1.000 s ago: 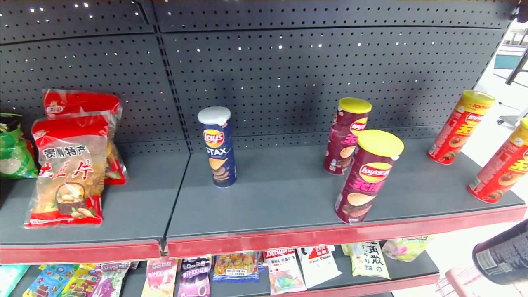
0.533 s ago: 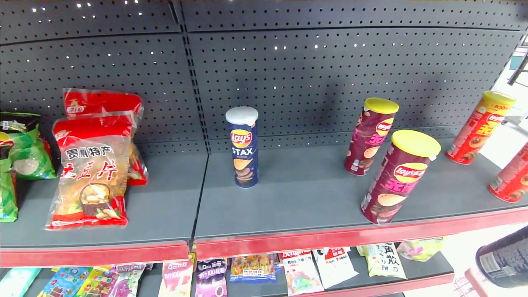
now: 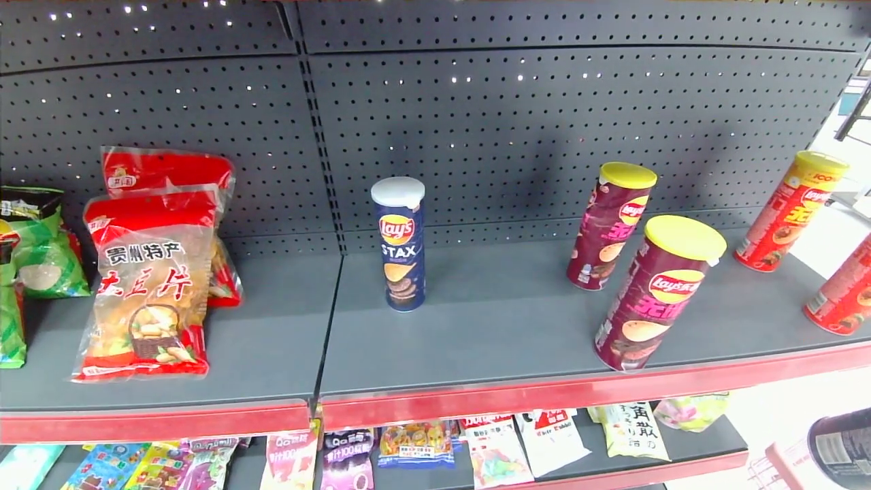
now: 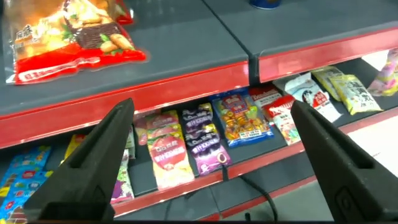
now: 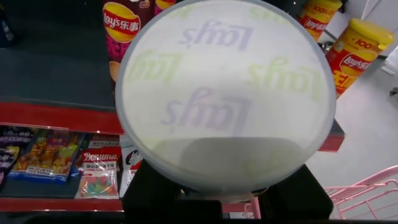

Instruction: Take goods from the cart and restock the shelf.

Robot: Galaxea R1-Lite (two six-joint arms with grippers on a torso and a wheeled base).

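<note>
Right gripper (image 5: 224,199) clamped on dark chip can (image 3: 842,446), lower right of head view. Left gripper (image 4: 211,158) spread wide, empty, facing red shelf edge (image 4: 155,87).

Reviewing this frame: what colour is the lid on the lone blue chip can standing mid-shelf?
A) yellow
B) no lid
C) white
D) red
C: the blue can carries a white lid; yellow lids sit on the maroon cans to its right.
</note>
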